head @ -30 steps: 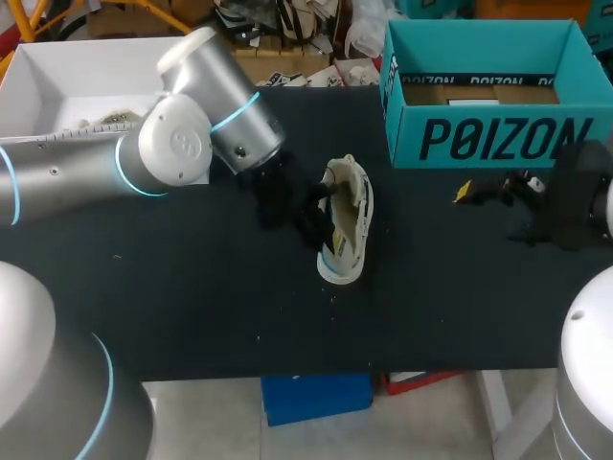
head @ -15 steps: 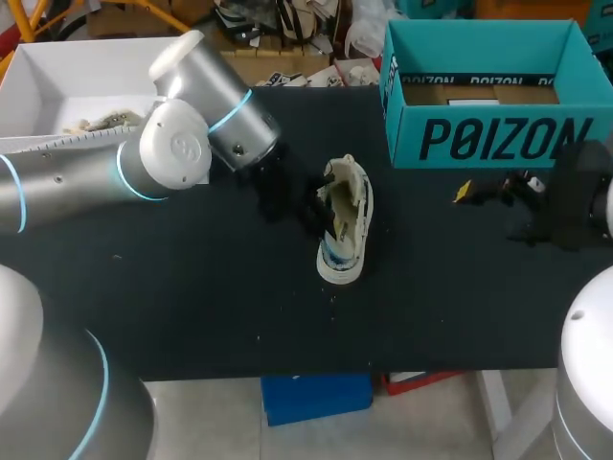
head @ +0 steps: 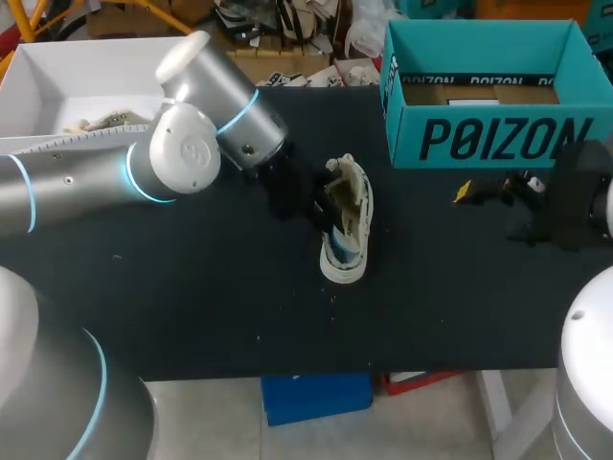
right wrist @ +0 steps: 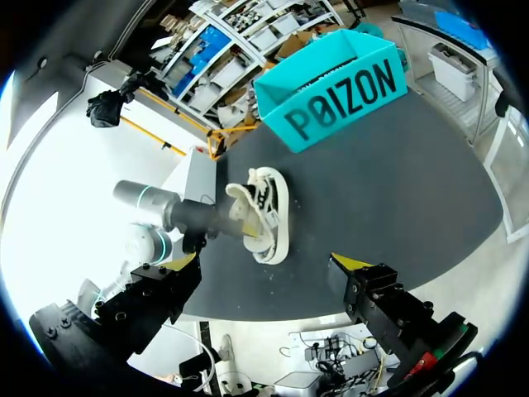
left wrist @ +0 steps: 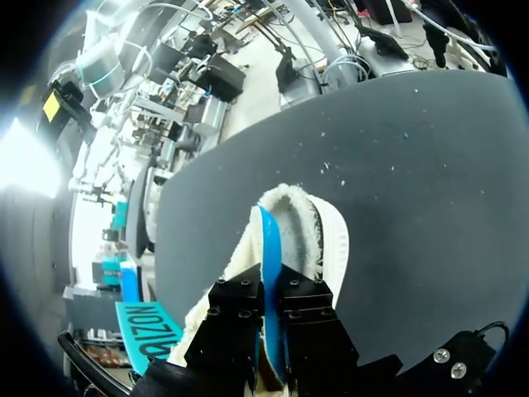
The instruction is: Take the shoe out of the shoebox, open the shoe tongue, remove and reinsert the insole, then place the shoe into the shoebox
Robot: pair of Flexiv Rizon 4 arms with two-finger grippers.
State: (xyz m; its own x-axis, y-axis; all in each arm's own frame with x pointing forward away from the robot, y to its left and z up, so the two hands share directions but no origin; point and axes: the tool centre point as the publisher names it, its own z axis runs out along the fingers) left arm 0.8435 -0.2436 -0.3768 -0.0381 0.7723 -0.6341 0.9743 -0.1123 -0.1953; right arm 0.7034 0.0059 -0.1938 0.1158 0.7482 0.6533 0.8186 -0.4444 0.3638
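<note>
A cream shoe (head: 347,222) lies on the black table (head: 192,307), its opening facing my left gripper (head: 324,199). In the left wrist view that gripper (left wrist: 271,291) is shut on the edge of a blue insole (left wrist: 269,236), which stands on edge inside the fleecy shoe (left wrist: 322,240). A strip of the blue insole (head: 337,251) also shows at the shoe's near end. My right gripper (head: 471,192) hangs open at the table's right, well clear of the shoe (right wrist: 266,217), with nothing between its fingers (right wrist: 351,265). The teal shoebox (head: 488,139) stands at the back right.
A white open box (head: 57,72) sits at the back left behind my left arm (head: 206,105). The shoebox (right wrist: 339,91) has only a brown floor and a flat white item showing inside. The table's front edge (head: 316,369) lies nearer than the shoe.
My left gripper drew back a little to the left, then pushed right into the shoe. The shoe stayed almost where it was. The right arm stayed still.
</note>
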